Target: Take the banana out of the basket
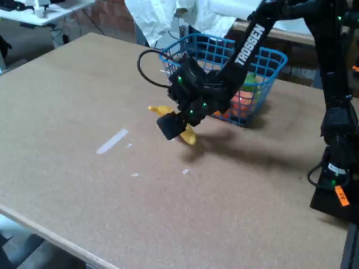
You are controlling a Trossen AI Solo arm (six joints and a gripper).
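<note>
The yellow banana lies outside the basket, low over the tabletop just to the front left of it. One end pokes out left of the gripper and the other end out to the right. My gripper is down on the banana's middle, with a black finger in front of it and the other finger hidden behind. The jaws look closed around the fruit. Behind the wrist stands the blue wire-mesh basket, and my black arm passes over its front left corner. I cannot tell whether the banana touches the table.
Orange-red fruit and something green remain in the basket. A white tape strip lies on the brown table to the left. The arm's base stands at the right edge. White sheeting hangs behind the basket.
</note>
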